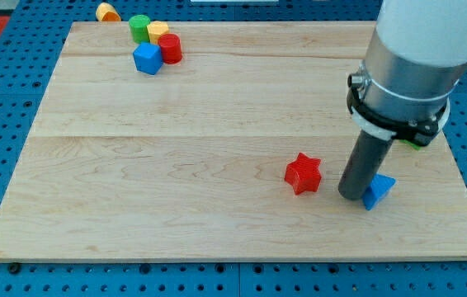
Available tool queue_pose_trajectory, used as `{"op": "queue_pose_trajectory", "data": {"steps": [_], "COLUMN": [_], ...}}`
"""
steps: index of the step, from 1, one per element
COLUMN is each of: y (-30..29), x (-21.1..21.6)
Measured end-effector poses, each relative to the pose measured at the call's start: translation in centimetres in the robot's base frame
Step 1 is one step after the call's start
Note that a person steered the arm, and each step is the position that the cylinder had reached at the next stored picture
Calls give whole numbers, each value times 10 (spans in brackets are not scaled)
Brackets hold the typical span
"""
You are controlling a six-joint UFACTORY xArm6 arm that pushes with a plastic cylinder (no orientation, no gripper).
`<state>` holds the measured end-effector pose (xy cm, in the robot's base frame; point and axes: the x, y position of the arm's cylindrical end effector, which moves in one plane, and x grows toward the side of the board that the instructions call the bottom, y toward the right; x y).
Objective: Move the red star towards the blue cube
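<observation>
Red star [303, 173] lying flat on wooden board [176, 165], lower-right quarter, well in from bottom edge. My tip [353, 195] down on board just to view's right of star, narrow gap between, not touching. No gripper on this rig: plain dark rod, nothing held. Small blue block [379, 190], shape unclear (wedge-like), tight against rod's right side, partly hidden behind it. Bit of green block [415, 143] peeking from under arm's grey collar, nr right edge; shape not readable.

Blue cube [147, 58] far off at top-left, in a cluster: red cylinder [170, 49] touching or just beside its right, yellow block [158, 31] behind, green cylinder [139, 28] at back nr board's top edge. Orange block [107, 12] off the board altogether, on blue pegboard [11, 58] past top-left corner.

Between star and cube: wide bare wood, whole centre and left half w/o blocks. Straight diagonal from star up-left to cube unobstructed. Cube itself w/ open room to its left and bottom; right and top sides crowded by cluster. Star w/ room on left, top, bottom sides; right side taken by rod. Bottom edge of board closer to star than right edge.
</observation>
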<state>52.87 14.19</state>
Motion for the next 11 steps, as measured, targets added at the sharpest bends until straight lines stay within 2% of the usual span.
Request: {"op": "queue_pose_trajectory", "data": {"steps": [1, 3, 5, 7, 9, 10, 11], "y": [-60, -192, -255, -341, -351, -341, -318], "x": [-17, -22, -12, -22, -40, -62, -67]}}
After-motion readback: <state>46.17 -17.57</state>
